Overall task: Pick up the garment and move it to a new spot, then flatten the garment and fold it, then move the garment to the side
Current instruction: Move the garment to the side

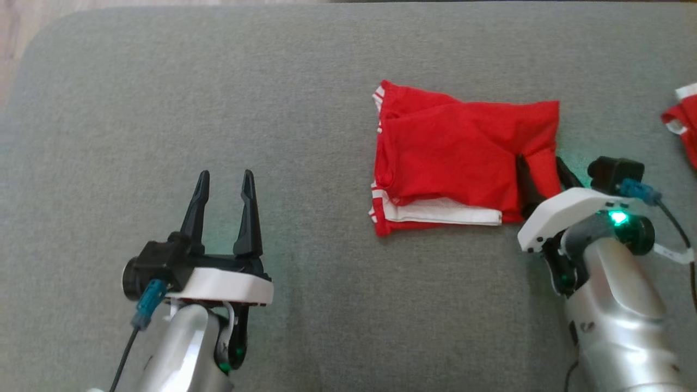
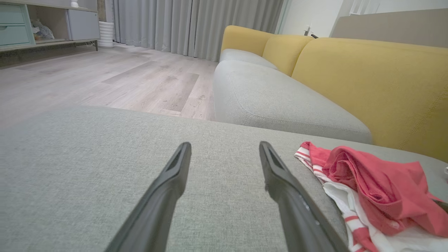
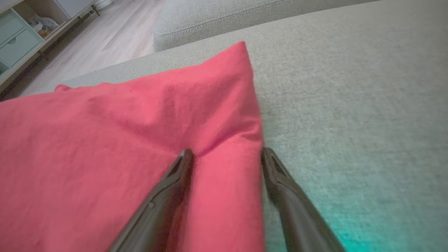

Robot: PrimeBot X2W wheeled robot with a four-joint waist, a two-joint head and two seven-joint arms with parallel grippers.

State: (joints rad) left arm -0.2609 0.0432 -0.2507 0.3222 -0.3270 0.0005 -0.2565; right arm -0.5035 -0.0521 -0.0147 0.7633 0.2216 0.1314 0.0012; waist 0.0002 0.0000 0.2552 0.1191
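1. The garment (image 1: 463,158) is bright red cloth with white striped trim at its left hems and a white band along its near edge. It is folded into a rough rectangle with a few creases.
2. It lies flat on the grey upholstered seat (image 1: 218,98), right of centre in the head view and well apart from the left tool (image 1: 226,182).
3. In the left wrist view the garment (image 2: 378,189) looks bunched, with red layers over white lining and striped hem.
4. The left tool (image 2: 224,145) stands wide open with nothing between its fingers, above bare grey fabric.
5. The right tool (image 1: 540,160) is also spread wide at the garment's near right corner. In the right wrist view (image 3: 225,152) one finger presses on the red cloth (image 3: 122,140) and the other sits just at its edge, so a strip of cloth lies between them. The fingers are not pinched on it.
6. Count: one folded garment mid-seat, one second red-and-white piece (image 1: 683,122) at the right edge of the head view, and two tools with two dark fingers each.
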